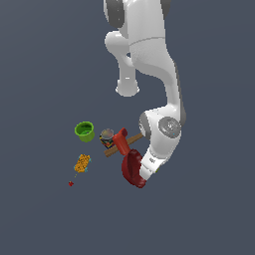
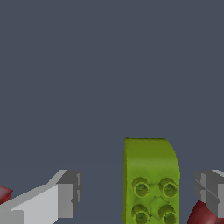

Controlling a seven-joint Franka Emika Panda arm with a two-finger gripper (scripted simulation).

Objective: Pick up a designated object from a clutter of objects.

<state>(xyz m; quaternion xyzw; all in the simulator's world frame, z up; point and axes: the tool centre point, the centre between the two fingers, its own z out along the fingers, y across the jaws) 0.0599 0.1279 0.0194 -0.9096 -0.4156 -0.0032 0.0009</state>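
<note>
Straddling the yellow-green brick (image 2: 151, 183), the tool (image 2: 140, 192) stands open, apparently untouching; 4 studs show, no lettering

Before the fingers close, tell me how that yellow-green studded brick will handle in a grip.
The yellow-green brick looks rigid and blocky, so it probably won't deform. Its flat sides suggest it will sit still rather than roll. It lies off-centre between the fingers of the open gripper, so it may slide sideways as they close.
</note>
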